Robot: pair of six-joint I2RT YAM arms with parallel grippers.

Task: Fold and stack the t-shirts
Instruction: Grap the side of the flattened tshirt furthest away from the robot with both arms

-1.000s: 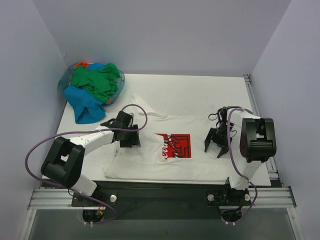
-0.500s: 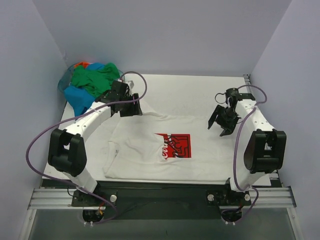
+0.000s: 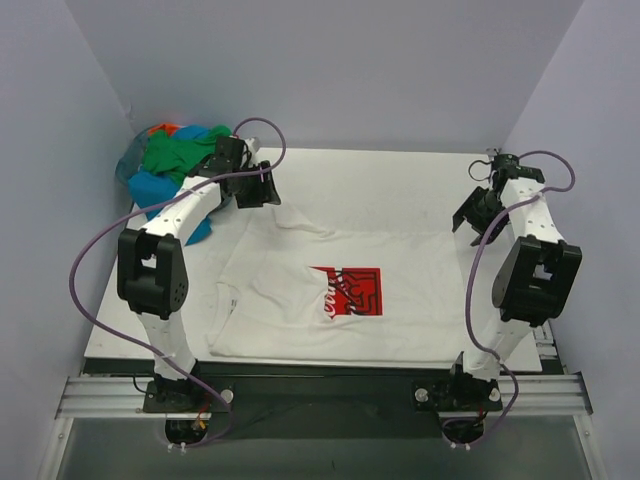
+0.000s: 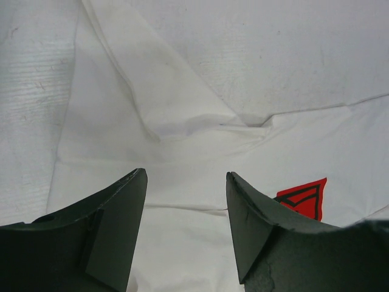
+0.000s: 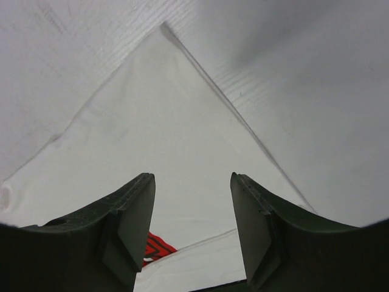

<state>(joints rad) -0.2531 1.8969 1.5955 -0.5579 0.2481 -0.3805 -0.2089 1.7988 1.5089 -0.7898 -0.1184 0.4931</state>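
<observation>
Matte white table (image 3: 400,180), creased white t-shirt (image 3: 290,295); left tool (image 4: 185,179), right tool (image 5: 192,179) agape, empty.

No words or numbers can be read. The only print is the red square logo (image 3: 346,291) on the chest of the white t-shirt (image 3: 290,270), which lies spread toward the table's (image 3: 400,180) near edge. It has pale script-like marks along its left side and black line work, all too small to make out.
</observation>
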